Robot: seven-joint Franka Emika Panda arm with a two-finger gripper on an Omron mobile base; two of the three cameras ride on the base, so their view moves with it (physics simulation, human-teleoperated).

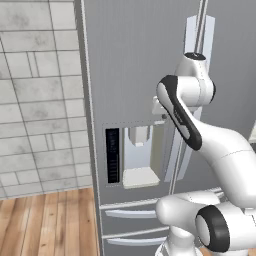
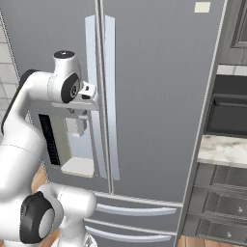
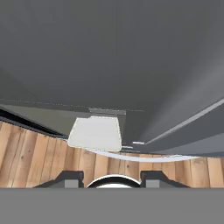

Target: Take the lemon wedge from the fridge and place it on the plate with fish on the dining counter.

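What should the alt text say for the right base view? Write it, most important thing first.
A white robot arm reaches up to the closed grey French-door fridge, its wrist against the left door's vertical handle above the water dispenser. Two grey drawers sit below the doors; dark cabinets and a marble counter stand to the right.

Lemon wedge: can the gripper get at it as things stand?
Probably not. Both fridge doors look shut, so nothing inside is exposed. The gripper sits close to the left door's handle, holding nothing; a door must open first.
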